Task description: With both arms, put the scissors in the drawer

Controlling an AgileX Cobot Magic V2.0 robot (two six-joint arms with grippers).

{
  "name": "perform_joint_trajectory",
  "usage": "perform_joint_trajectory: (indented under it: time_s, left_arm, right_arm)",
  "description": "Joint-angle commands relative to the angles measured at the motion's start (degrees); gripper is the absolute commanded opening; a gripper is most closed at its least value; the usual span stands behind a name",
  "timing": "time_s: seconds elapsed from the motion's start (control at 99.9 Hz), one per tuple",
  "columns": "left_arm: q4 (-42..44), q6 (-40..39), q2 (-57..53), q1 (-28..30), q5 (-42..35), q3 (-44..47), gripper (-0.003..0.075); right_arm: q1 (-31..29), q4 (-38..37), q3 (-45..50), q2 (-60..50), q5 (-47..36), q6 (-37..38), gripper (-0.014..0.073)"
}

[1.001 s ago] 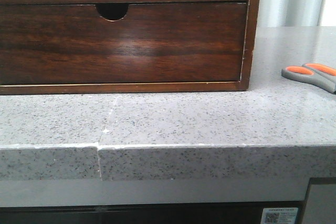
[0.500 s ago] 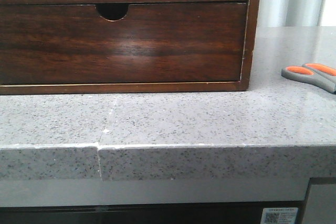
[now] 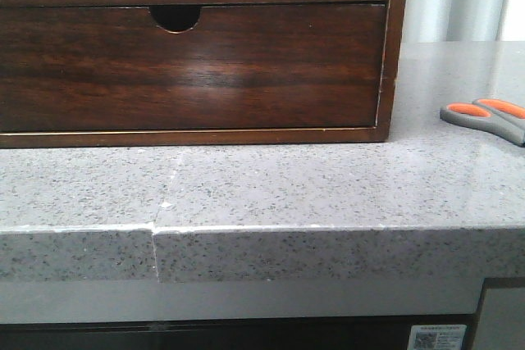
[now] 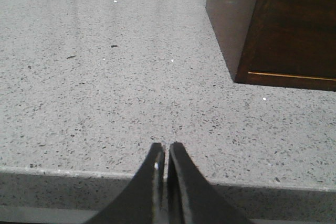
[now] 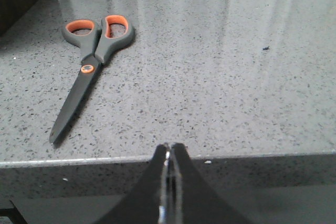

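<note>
Front view first, sweeping from the left: the drawer [image 3: 193, 67] fills the left and centre, its dark glossy front flush inside the wooden cabinet frame [image 3: 392, 47], so it sits fully pushed in. The half-round finger notch [image 3: 175, 17] cuts into the top edge of the front, left of centre. Below it runs the speckled grey stone counter [image 3: 271, 186], with a thin seam in its front edge toward the left. Over on the far right, well apart from the cabinet, the scissors [image 3: 486, 119] lie flat on the counter, only the grey handles with orange-lined loops showing before the picture's edge cuts them off. Neither arm shows in this view.

On to the left wrist view: the left gripper [image 4: 165, 153] hangs just past the counter's front edge, its two black fingers pressed together with only a sliver between them, clenched on nothing. The cabinet's near corner [image 4: 236, 30] stands ahead of it on the stone.

And the right wrist view: the right gripper [image 5: 169, 153] is also pinched closed and empty, poised at the counter's edge. The scissors [image 5: 89, 64] lie whole on the stone ahead, blades closed, tip pointing toward the counter edge, handles farther back, clear of the fingers.
</note>
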Motion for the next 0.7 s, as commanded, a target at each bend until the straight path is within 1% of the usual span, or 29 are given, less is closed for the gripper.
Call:
perform_joint_trajectory:
  time_s: [0.0,0.1,0.11,0.25,0.37,0.691]
  left_arm:
    - [-0.36,-0.13,-1.72,-0.39,-4.55,1.16,-0.0022]
    - [-0.36,-0.13,-1.72,-0.39,-5.70,1.16,-0.0022]
    - [-0.36,-0.13,-1.72,-0.39,-7.71,1.16,-0.0022]
    - [-0.36,-0.13,-1.72,-0.39,-15.21,1.16,-0.0022]
    - [-0.36,-0.13,-1.72,-0.39,-19.53,1.16,-0.0022]
    - [0.14,-0.13,-1.61,-0.39,-19.83,1.16,-0.0022]
  right_arm:
    - [-0.41,-0.29,1.98,-0.96,-1.79,-0.35,-0.0061]
    - [-0.41,-0.29,1.98,-0.96,-2.39,-0.35,-0.0061]
    - [-0.41,-0.29,1.98,-0.96,-4.45,-0.35,-0.0061]
    - [-0.41,-0.29,1.98,-0.96,-10.86,-0.35,-0.0061]
    - [-0.41,-0.29,1.98,-0.96,-14.49,-0.35,-0.0061]
    - [-0.41,-0.29,1.98,-0.96,-16.15,-0.35,-0.0061]
